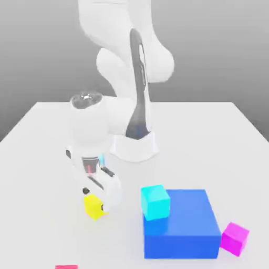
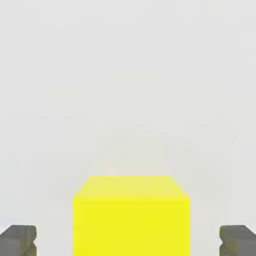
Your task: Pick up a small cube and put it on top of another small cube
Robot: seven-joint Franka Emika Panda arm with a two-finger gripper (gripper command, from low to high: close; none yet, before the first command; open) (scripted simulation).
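Note:
The small yellow cube (image 1: 94, 206) rests on the white table (image 1: 37, 157), toward the exterior view's left front. My gripper (image 1: 99, 195) has come down over it from above and is open. In the hand view the yellow cube (image 2: 131, 216) sits midway in my gripper (image 2: 128, 241), with a clear gap between it and each dark fingertip (image 2: 18, 240). The jaws straddle the cube without touching it.
A big blue block (image 1: 184, 226) lies to the exterior view's right of the yellow cube. A cyan cube (image 1: 155, 202) sits at its far-left corner and a magenta cube (image 1: 234, 238) beside its right side. A pink-red piece (image 1: 66, 267) peeks in at the front edge. The arm's base (image 1: 134, 146) stands behind.

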